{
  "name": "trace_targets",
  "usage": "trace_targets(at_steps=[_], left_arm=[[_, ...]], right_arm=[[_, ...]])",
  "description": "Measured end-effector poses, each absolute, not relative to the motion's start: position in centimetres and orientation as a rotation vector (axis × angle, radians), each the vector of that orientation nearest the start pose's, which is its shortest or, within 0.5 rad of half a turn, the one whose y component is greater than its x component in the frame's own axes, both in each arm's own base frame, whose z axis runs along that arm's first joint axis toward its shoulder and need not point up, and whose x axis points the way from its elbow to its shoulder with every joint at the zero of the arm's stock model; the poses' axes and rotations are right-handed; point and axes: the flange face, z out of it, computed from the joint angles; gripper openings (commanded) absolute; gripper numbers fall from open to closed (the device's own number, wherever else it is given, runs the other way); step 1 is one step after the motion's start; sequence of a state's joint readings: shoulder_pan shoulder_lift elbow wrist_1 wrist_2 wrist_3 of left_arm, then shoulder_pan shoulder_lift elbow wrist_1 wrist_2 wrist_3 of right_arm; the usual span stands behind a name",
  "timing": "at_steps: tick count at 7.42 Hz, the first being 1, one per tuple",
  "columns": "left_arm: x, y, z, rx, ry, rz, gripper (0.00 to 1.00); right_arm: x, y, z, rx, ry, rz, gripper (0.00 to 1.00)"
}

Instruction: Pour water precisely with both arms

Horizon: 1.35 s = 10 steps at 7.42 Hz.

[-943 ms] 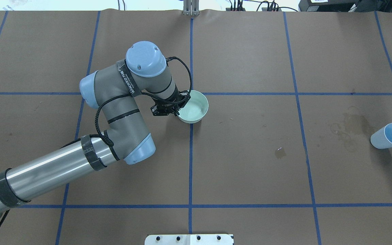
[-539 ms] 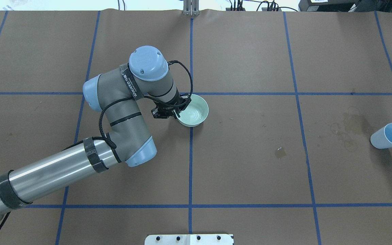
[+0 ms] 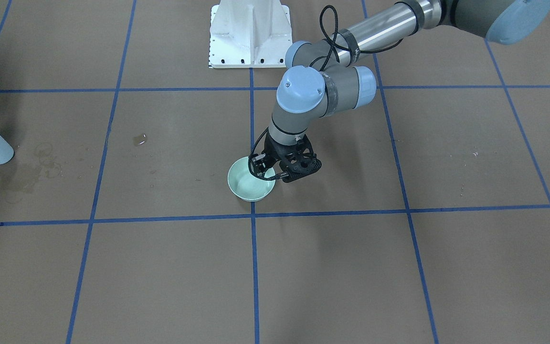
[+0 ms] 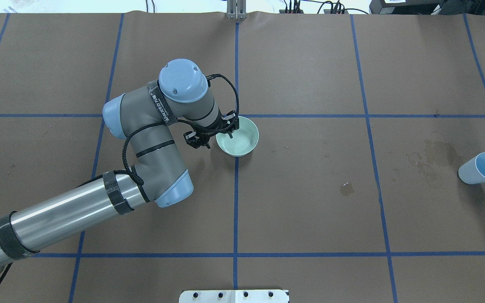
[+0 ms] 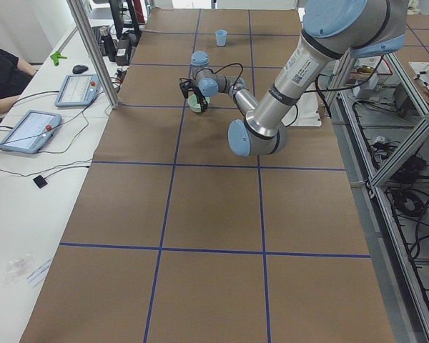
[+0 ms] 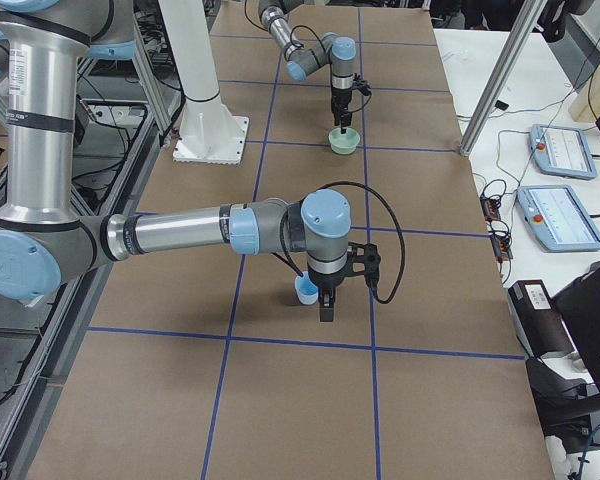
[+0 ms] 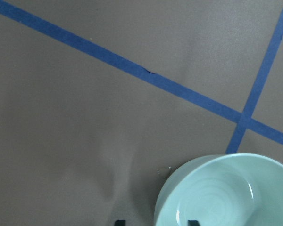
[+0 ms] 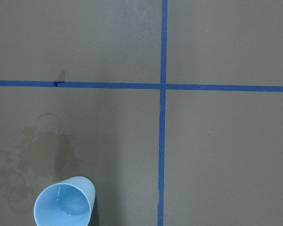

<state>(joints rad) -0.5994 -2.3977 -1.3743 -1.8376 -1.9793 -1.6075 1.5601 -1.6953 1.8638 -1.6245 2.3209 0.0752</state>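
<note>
A pale green bowl [image 4: 239, 141] stands on the brown paper near the table's middle. My left gripper [image 4: 214, 138] is open and straddles the bowl's near rim, one finger inside and one outside; its fingertips [image 7: 192, 222] show apart in the left wrist view. Faint glints of water [image 7: 217, 202] lie in the bowl [image 7: 226, 193]. A light blue cup [image 4: 481, 168] stands at the far right. My right gripper [image 6: 325, 305] hangs just beside the cup [image 6: 306, 290], and I cannot tell whether it is open. The right wrist view shows the cup [image 8: 63, 205] but no fingers.
A small wet spot [image 4: 346, 188] lies between bowl and cup. Dried brownish stains [image 4: 434, 158] mark the paper near the cup. The white pedestal [image 3: 249, 33] stands at the robot's side of the table. Blue tape lines [image 4: 235, 210] cross the paper.
The bowl, held tilted and shut in my left gripper before, has come down flat. The left gripper has opened and let go of the rim.
</note>
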Motion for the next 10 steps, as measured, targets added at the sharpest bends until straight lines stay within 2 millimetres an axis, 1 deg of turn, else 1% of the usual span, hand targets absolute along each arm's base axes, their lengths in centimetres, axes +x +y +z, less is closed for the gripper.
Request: trace_targets(at_steps=[1,2,3,4,5,6,7,8,9,10], left_arm=[[55.6,-51.5,18.1,-0.103,0.99,-0.413,1.0],[52.4,-52.5,16.3,-0.099,1.007,-0.435,1.0],[48.7,-53.4,14.5,-0.107,1.012,-0.45,1.0],[45.6,-53.4,13.0,-0.108,1.016,-0.444,1.0],[43.7,-53.0,12.3,-0.106,1.014,-0.442,1.0],[42.4,-52.8,12.1,-0.103,1.013,-0.444,1.0],[41.8,-52.5,12.4,-0.103,1.009,-0.448,1.0],[41.4,-52.3,12.8,-0.103,1.006,-0.451,1.0],[41.3,-52.2,13.4,-0.103,0.999,-0.456,1.0],[41.2,-52.2,14.1,-0.105,0.99,-0.462,1.0]], right_arm=[[6.1,-44.2,57.8,0.08,-0.752,0.017,1.0],[6.1,-44.6,57.1,0.096,-0.748,0.011,1.0],[6.0,-45.4,55.6,0.124,-0.749,0.0,1.0],[5.9,-45.6,55.1,0.13,-0.767,-0.004,1.0],[5.6,-45.2,54.8,0.13,-0.789,-0.003,0.99],[5.4,-44.0,54.4,0.127,-0.794,0.034,0.99],[5.1,-41.7,54.3,0.122,-0.793,0.113,0.99],[4.0,-39.1,54.7,0.124,-0.784,0.173,1.0],[2.1,-36.9,54.9,0.119,-0.748,0.213,1.0],[0.0,-35.7,54.5,0.108,-0.708,0.244,1.0]])
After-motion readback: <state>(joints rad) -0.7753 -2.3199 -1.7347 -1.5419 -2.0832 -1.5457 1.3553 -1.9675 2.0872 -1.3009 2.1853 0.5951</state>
